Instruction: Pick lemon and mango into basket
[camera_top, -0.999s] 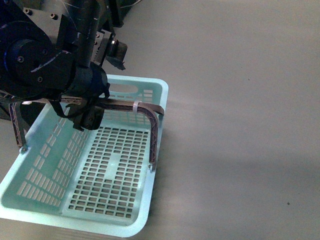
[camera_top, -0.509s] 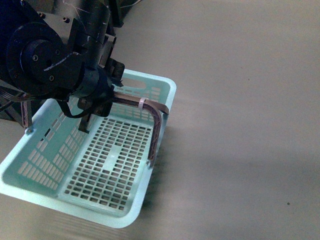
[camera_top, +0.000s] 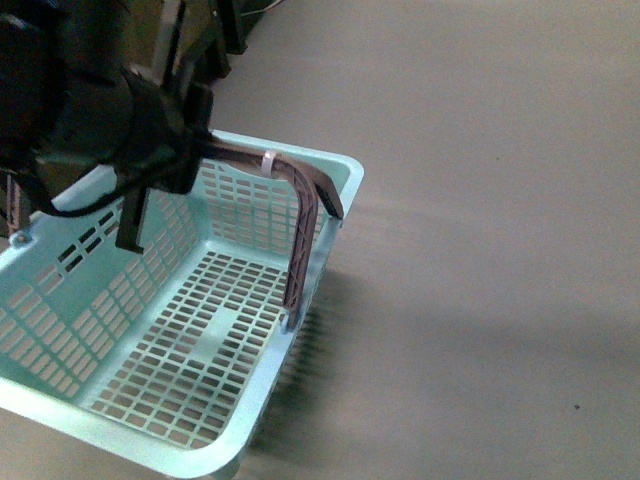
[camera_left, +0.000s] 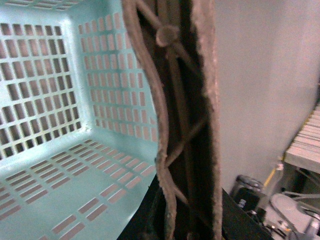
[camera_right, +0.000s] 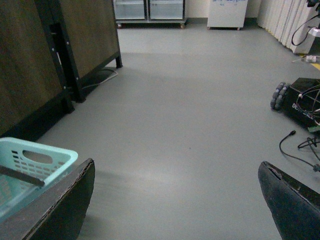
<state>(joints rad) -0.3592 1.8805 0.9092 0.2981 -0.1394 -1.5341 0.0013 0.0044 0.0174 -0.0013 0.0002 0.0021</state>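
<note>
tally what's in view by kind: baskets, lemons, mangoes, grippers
baskets: 1
lemons: 0
mangoes: 0
grippers: 2 (left gripper shut on the handle, right gripper open)
total: 3

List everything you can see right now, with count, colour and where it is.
basket: one, pale blue-green, empty, tilted, below the left arm
handle: one, brownish, raised over the basket
floor: one, grey, under everything
wooden cabinets: two, brown, standing on the floor beyond the basket
wheeled box: one, black, on the floor, cables beside it
left gripper: one, black, shut on the handle
right gripper: one, black, open, empty, over bare floor
</note>
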